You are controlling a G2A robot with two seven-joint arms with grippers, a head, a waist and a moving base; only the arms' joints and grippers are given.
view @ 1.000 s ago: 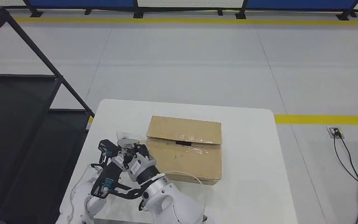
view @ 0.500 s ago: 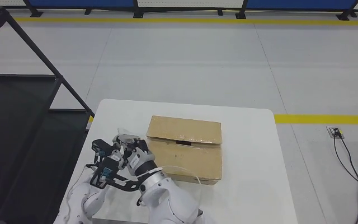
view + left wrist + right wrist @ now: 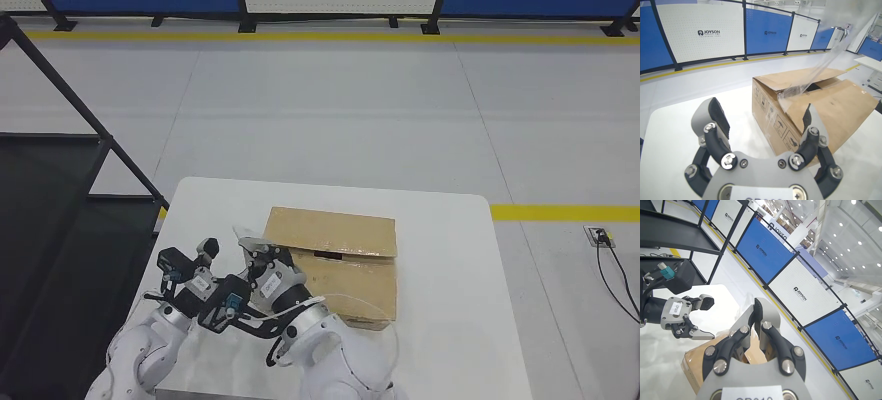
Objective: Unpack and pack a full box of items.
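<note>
A brown cardboard box [image 3: 335,260] lies on the white table [image 3: 440,300], its top flaps slightly apart. A strip of clear tape [image 3: 829,58] rises from the box's flap corner, still stuck there. My right gripper [image 3: 755,311] is shut on the strip's free end above the box's left corner [image 3: 252,250]. My left gripper [image 3: 762,115] stands open with nothing between its fingers, low over the table just left of the box [image 3: 212,265]. The right wrist view shows the left gripper [image 3: 704,319] beside the box [image 3: 719,349].
A black metal rack [image 3: 50,230] stands off the table's left side. Bare table runs to the right of and in front of the box. Blue and white fence panels [image 3: 764,32] line the room behind.
My right gripper has carried the tape end rightwards, toward the box's corner. The left gripper has risen slightly, and the two grippers now stand a little apart.
</note>
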